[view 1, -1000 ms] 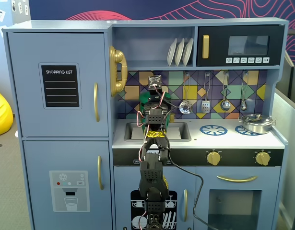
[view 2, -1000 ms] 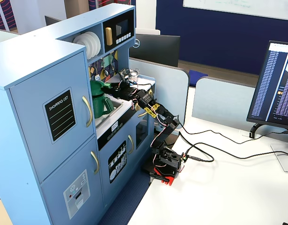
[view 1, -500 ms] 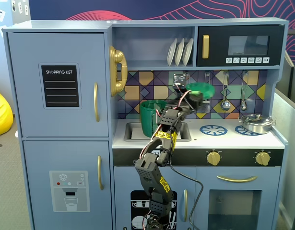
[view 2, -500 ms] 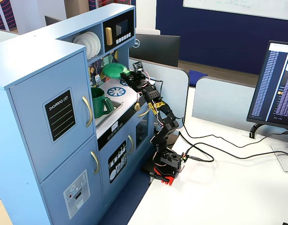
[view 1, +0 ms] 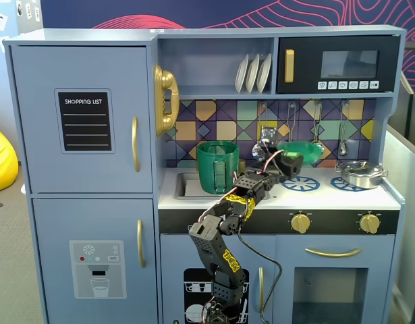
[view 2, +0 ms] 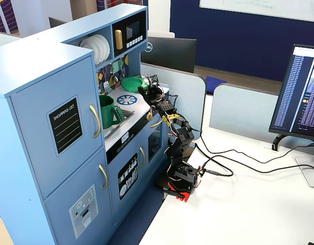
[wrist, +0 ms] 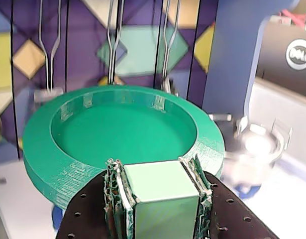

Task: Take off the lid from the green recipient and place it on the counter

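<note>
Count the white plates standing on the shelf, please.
3 round white plates, standing on edge side by side on the upper shelf left of the microwave: left, middle, right. None seems hidden.

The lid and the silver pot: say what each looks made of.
The lid: likely 3D-printed plastic, matte green; fine layered ridges show on its rim in the wrist view. The silver pot: seemingly metal, shiny and reflective, though blurred up close.

an office or lab, not a real kitchen. a grey-blue toy kitchen (view 2: 70,127) stands beside a white desk (view 2: 248,204), with a computer monitor (view 2: 302,92) and grey partitions (view 2: 238,109).
</note>
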`<state>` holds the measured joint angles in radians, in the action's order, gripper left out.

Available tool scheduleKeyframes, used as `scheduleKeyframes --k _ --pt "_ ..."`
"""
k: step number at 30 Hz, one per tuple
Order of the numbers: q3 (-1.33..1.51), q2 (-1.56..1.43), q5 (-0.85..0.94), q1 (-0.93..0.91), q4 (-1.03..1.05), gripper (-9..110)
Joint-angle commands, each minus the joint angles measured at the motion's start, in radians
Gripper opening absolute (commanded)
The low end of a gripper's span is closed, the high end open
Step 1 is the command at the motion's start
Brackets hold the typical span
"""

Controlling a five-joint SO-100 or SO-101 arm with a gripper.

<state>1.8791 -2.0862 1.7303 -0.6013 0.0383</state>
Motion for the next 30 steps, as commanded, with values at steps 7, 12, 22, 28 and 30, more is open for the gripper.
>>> scheduleKeyframes --k 7,12,22,28,30 --pt "0.137 0.008 -0.002 -0.018 -0.133 0" --pt "0.149 0.046 -0.008 -0.015 -0.160 0" --pt "0.195 0.100 -0.006 -0.014 -0.210 0" --pt "0.230 0.104 -0.002 -0.005 -0.230 0" --pt "0.225 0.107 -0.005 -0.002 -0.232 0"
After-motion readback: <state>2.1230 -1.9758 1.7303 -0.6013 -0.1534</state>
